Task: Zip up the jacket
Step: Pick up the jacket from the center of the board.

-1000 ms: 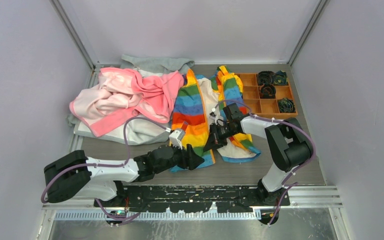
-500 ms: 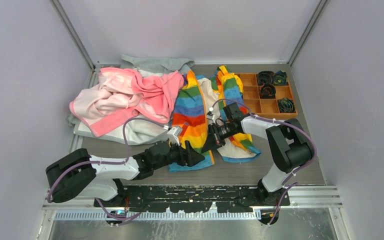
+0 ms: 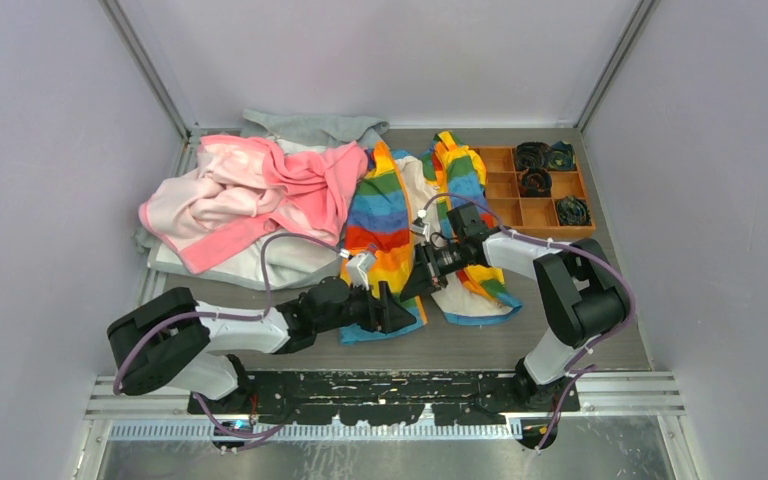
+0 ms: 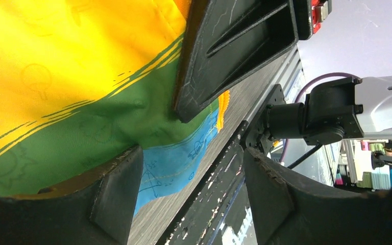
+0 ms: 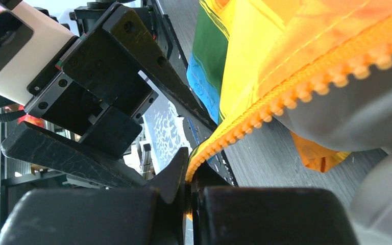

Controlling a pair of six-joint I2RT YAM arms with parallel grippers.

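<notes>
The rainbow-striped jacket (image 3: 385, 215) lies open on the table, cream lining up, its hem toward me. My right gripper (image 3: 409, 289) is shut on the orange zipper edge (image 5: 265, 112) near the hem, holding it just above the table. My left gripper (image 3: 406, 318) is open at the bottom of the left front panel (image 4: 71, 102); one finger (image 4: 115, 184) rests on the green and blue stripes, with nothing between the jaws. The right gripper's finger (image 4: 235, 46) shows close above in the left wrist view. The left gripper body (image 5: 92, 87) fills the left of the right wrist view.
A pink garment (image 3: 250, 190) lies heaped over a grey one (image 3: 310, 128) at the back left. A brown compartment tray (image 3: 538, 190) with dark rolled items stands at the back right. The table's front rail (image 3: 410, 385) runs just below the hem.
My left gripper has stayed about where it was, turning a little. The right gripper has shifted slightly left with the zipper edge in it.
</notes>
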